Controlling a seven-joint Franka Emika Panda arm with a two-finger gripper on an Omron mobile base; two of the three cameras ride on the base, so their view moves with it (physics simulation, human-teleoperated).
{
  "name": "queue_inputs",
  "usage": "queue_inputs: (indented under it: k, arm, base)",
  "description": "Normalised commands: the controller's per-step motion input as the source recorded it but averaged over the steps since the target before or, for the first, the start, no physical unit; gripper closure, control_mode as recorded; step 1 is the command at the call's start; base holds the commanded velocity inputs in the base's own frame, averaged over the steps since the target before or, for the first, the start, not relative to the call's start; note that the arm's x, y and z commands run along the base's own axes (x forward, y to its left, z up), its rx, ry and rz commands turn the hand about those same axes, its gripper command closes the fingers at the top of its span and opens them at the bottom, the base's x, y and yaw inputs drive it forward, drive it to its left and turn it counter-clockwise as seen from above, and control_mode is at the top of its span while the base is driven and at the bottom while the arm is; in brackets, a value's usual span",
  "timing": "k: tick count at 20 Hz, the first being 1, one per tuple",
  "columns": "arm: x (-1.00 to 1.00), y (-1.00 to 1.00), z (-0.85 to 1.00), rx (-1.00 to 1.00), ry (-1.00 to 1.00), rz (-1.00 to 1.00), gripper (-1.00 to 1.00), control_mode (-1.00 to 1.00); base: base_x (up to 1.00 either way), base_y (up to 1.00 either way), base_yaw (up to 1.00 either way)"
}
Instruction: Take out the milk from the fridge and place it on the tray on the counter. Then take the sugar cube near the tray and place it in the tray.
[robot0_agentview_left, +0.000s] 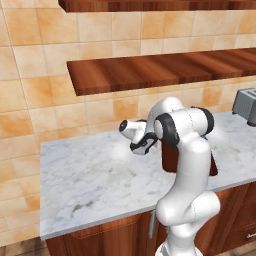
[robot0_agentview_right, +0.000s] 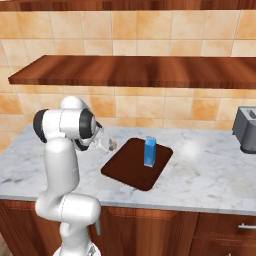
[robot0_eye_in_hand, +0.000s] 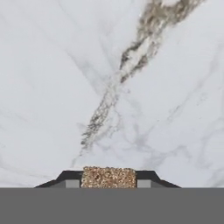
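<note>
End effector (robot0_eye_in_hand: 108, 183) clamped on sugar cube (robot0_eye_in_hand: 108, 177) at bottom centre of hand view, veined marble desk (robot0_eye_in_hand: 109, 87) beneath, milk (robot0_agentview_right: 149, 151) upright on tray (robot0_agentview_right: 131, 167) at centre of right base view, toaster (robot0_agentview_right: 246, 129) at right edge.

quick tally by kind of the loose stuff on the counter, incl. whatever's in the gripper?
Milk carton: 1, upright on the tray
Tray: 1
Sugar cube: 1, pinched in the gripper
Toaster: 1
Total: 4
</note>
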Motion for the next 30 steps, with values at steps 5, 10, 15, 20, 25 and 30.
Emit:
queue_inputs:
  k: [5, 10, 15, 20, 25, 30]
  arm:
    - [-0.49, 0.19, 0.42, -0.02, 0.02, 0.00, 1.00, -1.00]
    - [-0.85, -0.03, 0.45, -0.01, -0.04, 0.00, 1.00, -1.00]
    - [-0.96, -0.05, 0.37, -0.04, -0.06, 0.00, 1.00, -1.00]
    - [-0.85, -0.04, 0.69, -0.05, -0.15, -0.01, 1.00, -1.00]
    - [-0.28, -0.29, 0.57, 0.01, 0.02, -0.01, 1.00, -1.00]
    - [0.00, -0.68, 0.04, 0.09, 0.09, 0.00, 1.00, -1.00]
  base:
    - [0.00, 0.00, 0.00]
    - [0.00, 0.00, 0.00]
    - [0.00, 0.00, 0.00]
    - [0.00, 0.00, 0.00]
    - [0.00, 0.00, 0.00]
    - [0.00, 0.00, 0.00]
